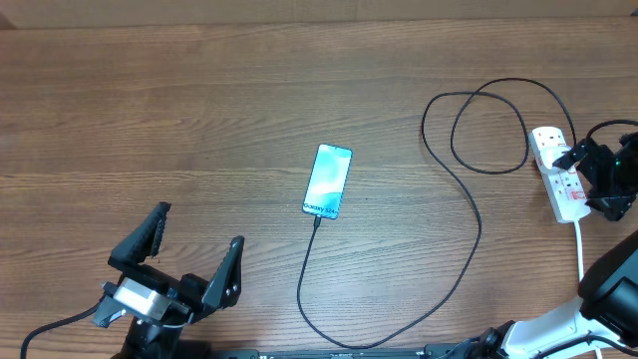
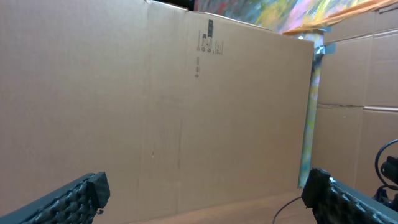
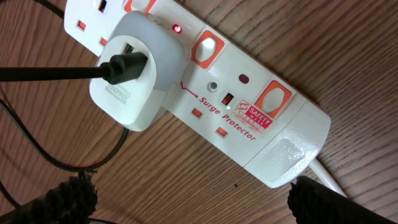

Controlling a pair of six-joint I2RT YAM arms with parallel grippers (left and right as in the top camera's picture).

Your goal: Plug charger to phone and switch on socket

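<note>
Nearest, lower left of the table [image 1: 199, 100] in the overhead view: left gripper [image 1: 199, 224], jaws spread wide, nothing between them, well apart from every task item. In the left wrist view, same gripper [image 2: 205, 186] raised and level, ribbed fingertips [image 2: 81, 194] at the two lower corners, facing a cardboard wall [image 2: 155, 93].

Along the near edge, centre: lowest bend of the charger [image 1: 469, 249], a thin black cable lying flat on the wood. One run up and left to the phone [image 1: 328, 180], small tip touching the phone's near short edge. Phone flat, screen up, pale blue, slightly tilted, about mid-table.

Other run curving right and away into a loose double loop at the far right, then on to the socket [image 1: 558, 175]. Socket at the right edge, set lengthwise near to far, white cord [image 1: 580, 249] trailing toward the near side.

Right gripper [image 1: 590, 181] directly over the socket, jaws apart, pinching nothing; contact with the socket not discernible. In the right wrist view: gripper [image 3: 193, 196] above the socket [image 3: 249, 106], black pads [image 3: 74, 196] wide apart at the lower corners; charger's black plug [image 3: 124, 65] seated in a white adapter [image 3: 134, 87] in one outlet; small red lamp [image 3: 177, 28] lit beside an orange-framed rocker switch [image 3: 208, 48].
</note>
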